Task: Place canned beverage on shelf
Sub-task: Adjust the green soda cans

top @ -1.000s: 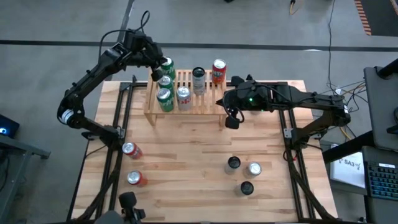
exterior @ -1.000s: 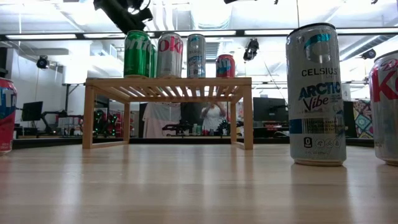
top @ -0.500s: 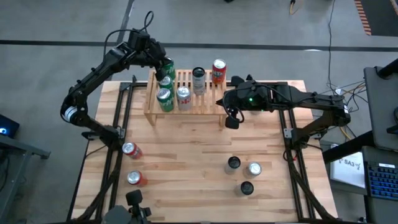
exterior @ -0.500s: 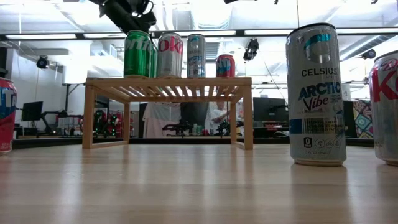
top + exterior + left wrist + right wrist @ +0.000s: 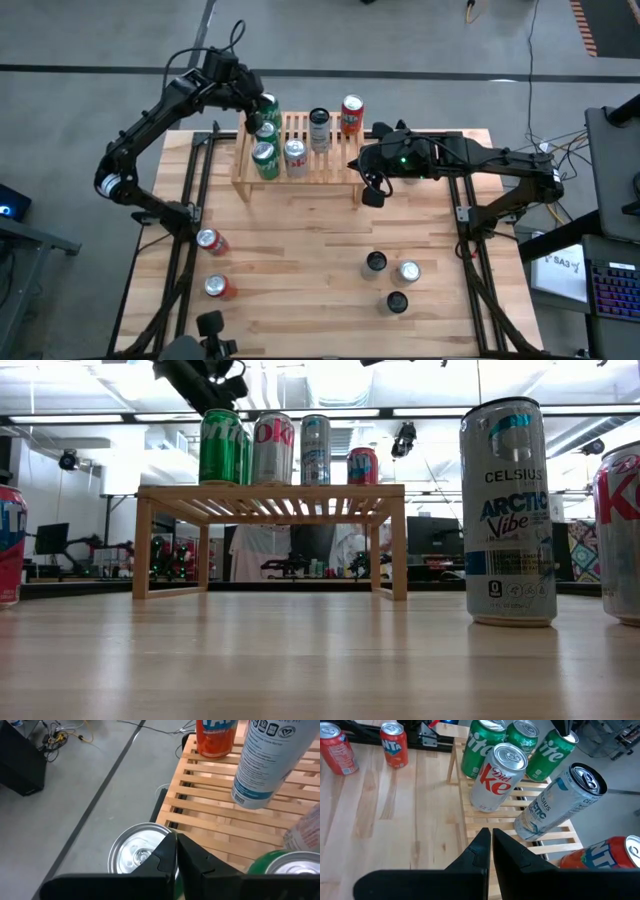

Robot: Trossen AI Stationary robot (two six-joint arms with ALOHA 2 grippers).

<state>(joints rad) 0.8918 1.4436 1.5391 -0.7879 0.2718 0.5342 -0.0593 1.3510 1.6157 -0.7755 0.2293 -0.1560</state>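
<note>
- My left tool (image 5: pixel 254 113), fingers together and holding nothing, hangs over the shelf's (image 5: pixel 330 158) far left corner, above the rearmost green can (image 5: pixel 268 106), right at the shelf's back edge.
- My right tool (image 5: pixel 371 193), also pressed together and empty, hovers off the shelf's near right corner over bare worktop (image 5: pixel 300 250).
- The shelf sits at the far edge of the worktop and carries six cans: three green ones in a file down its left end, a Diet Coke (image 5: pixel 296 155) just beside them, a tall Celsius (image 5: pixel 319 126) mid-rack, and an orange can (image 5: pixel 351 113) at the back right.
- The shelf's near right slats are open.
- Three cans (image 5: pixel 393 280) cluster on the near right of the worktop; two red cans (image 5: pixel 213 264) stand by its left edge. The middle planks lie free between them.
</note>
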